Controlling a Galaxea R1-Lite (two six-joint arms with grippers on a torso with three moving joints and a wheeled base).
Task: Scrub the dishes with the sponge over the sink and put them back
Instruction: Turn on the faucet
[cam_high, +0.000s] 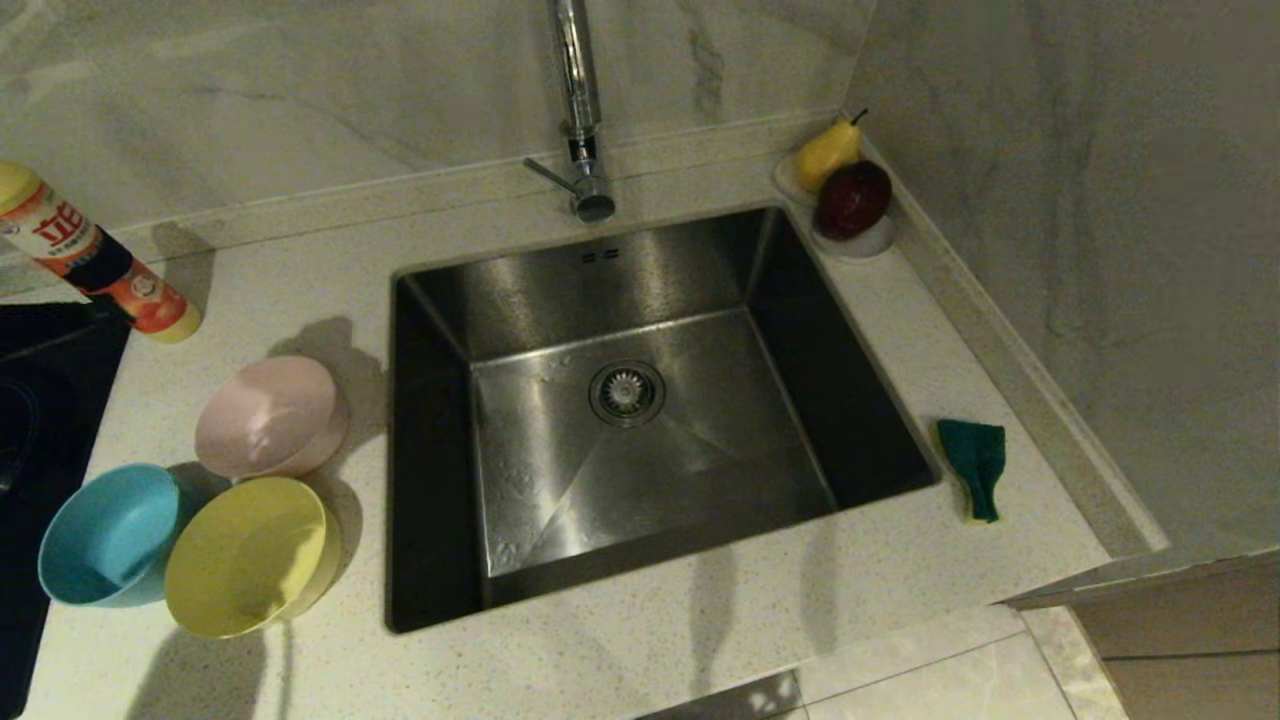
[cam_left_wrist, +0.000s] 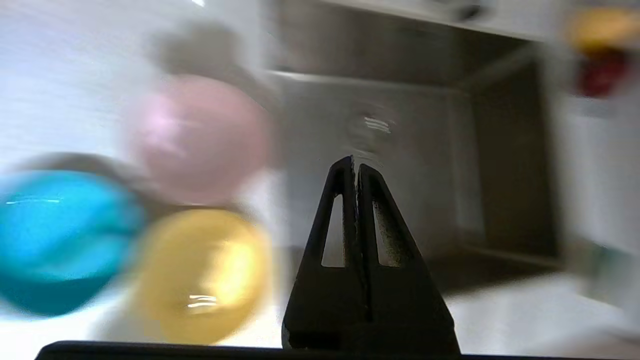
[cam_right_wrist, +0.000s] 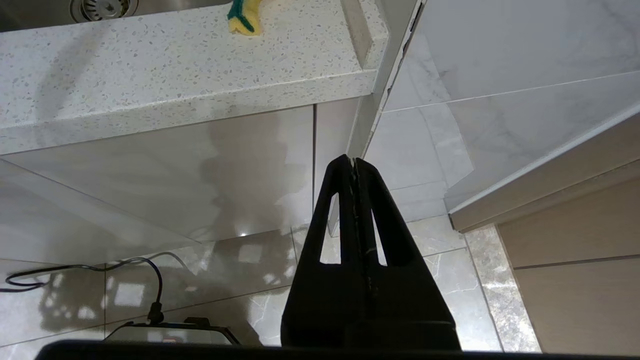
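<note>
bottle (cam_high: 95, 262) label: red chinese characters you can't quite read | pear (cam_high: 826, 152), apple (cam_high: 852, 199) by sink (cam_high: 440, 440) | both grippers (cam_left_wrist: 356, 162) (cam_right_wrist: 353, 161) pressed together, holding nothing

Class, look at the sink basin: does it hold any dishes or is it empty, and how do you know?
Empty. The sink shows only bare steel around its drain; the three bowls sit on the counter to its left.

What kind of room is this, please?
Most likely a home kitchen: a steel sink with a tap set in a speckled counter, plastic bowls beside it, and a sponge on the other side.
</note>
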